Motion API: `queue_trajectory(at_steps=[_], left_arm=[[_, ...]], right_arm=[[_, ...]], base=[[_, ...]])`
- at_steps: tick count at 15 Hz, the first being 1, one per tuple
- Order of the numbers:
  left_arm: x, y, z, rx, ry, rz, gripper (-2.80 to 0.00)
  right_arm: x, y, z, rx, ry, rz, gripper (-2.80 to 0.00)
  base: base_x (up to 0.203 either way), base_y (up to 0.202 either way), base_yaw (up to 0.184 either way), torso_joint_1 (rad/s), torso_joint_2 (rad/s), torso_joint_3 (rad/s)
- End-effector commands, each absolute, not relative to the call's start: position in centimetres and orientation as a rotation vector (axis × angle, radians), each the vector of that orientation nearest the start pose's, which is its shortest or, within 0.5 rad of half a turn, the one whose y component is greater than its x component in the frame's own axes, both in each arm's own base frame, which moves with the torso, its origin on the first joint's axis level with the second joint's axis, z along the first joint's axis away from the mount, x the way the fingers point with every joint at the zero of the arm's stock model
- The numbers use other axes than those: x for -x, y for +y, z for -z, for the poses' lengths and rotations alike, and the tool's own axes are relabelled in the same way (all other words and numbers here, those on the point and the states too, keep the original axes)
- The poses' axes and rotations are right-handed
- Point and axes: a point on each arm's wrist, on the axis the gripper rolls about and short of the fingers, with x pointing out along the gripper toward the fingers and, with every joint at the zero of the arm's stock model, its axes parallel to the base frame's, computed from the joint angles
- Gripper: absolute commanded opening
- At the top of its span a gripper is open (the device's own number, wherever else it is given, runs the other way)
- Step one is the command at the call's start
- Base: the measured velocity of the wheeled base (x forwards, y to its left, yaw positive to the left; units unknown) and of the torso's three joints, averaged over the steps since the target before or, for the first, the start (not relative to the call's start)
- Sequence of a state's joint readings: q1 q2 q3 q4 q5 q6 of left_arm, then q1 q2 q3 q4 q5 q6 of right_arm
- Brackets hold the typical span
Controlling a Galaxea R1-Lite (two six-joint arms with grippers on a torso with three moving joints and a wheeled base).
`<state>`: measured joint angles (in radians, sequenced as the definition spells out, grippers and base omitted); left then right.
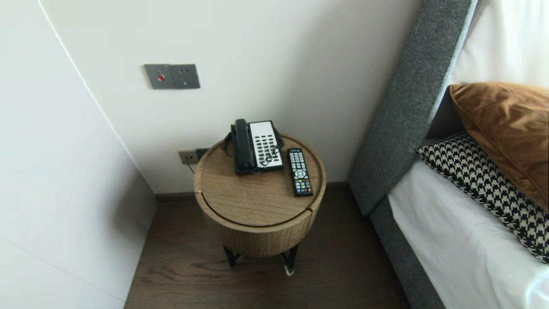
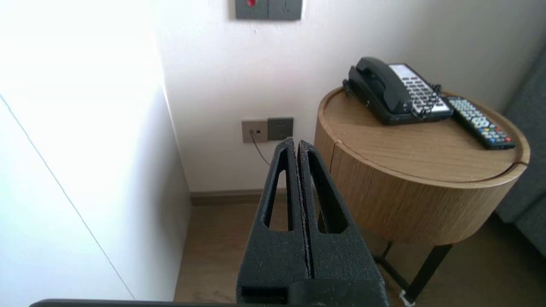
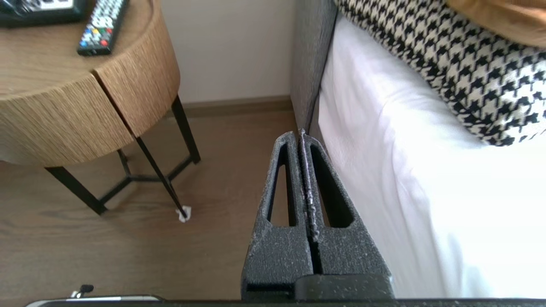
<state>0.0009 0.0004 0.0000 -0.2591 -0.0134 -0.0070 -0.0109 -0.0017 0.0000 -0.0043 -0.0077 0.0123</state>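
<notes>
Left claw (image 2: 297, 143), right claw (image 3: 300, 135) both closed, empty; remote (image 1: 300, 171) on side table (image 1: 253, 201) well apart ahead.

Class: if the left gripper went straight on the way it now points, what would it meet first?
The left gripper would probably meet the wall by the low sockets first, passing beside the round table; depth is unclear.

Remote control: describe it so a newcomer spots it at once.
Beside the grey headboard stands a round wooden table. On its top, between the desk phone and the bed, lies the remote control. It is a slim black bar with coloured buttons, no handset or cord.
</notes>
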Motion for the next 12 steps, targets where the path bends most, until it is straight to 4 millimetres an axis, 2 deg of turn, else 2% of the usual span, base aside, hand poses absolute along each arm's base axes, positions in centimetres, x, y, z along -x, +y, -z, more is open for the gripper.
queue_trajectory(at_steps=[1, 12], left_arm=[[2.26, -0.03, -9.08, 0.009, -0.222, 0.013, -2.8], [2.26, -0.03, -9.08, 0.011, -0.222, 0.014, -2.8]], right_arm=[[2.33, 0.01, -7.44, -0.012, -0.011, 0.018, -2.8], [2.33, 0.01, -7.44, -0.012, -0.011, 0.018, -2.8]], base=[[0.0, 0.0, 0.0, 0.003, -0.01, 0.203], [0.0, 0.0, 0.0, 0.002, 0.0, 0.201]])
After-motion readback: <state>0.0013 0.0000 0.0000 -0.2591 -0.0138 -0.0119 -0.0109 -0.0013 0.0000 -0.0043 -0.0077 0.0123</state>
